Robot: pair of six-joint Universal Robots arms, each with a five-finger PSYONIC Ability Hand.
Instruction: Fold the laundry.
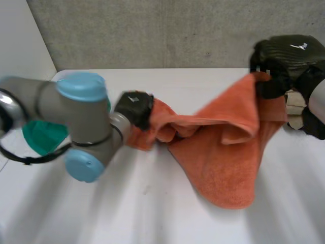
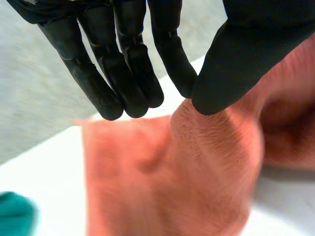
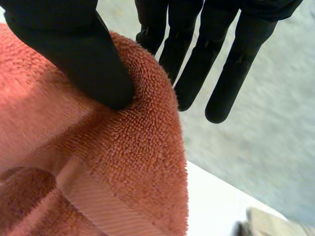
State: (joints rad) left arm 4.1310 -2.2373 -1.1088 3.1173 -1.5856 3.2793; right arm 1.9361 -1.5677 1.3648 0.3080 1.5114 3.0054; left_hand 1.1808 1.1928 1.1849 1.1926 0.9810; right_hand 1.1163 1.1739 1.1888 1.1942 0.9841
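Blue-capped joints of the left arm point(image 1: 81, 127) fill the left of the frame. Just past them the left hand point(image 1: 134, 108) pinches one end of the orange towel point(image 1: 223, 157), thumb against fingers point(image 2: 130, 73) on a raised peak of cloth. At the upper right, the right hand point(image 1: 282, 61) grips the other end, thumb pressed into the pile (its other fingers are straight behind the cloth). The towel hangs bunched between them, its lower lobe seemingly resting on the desk point(image 1: 152, 208). This looks like the spreading step, so next the hands should draw apart and lay it flat. Bare desk lies across the lower frame. A teal cloth point(image 1: 43, 134) crowds the left, and the wall is close behind.
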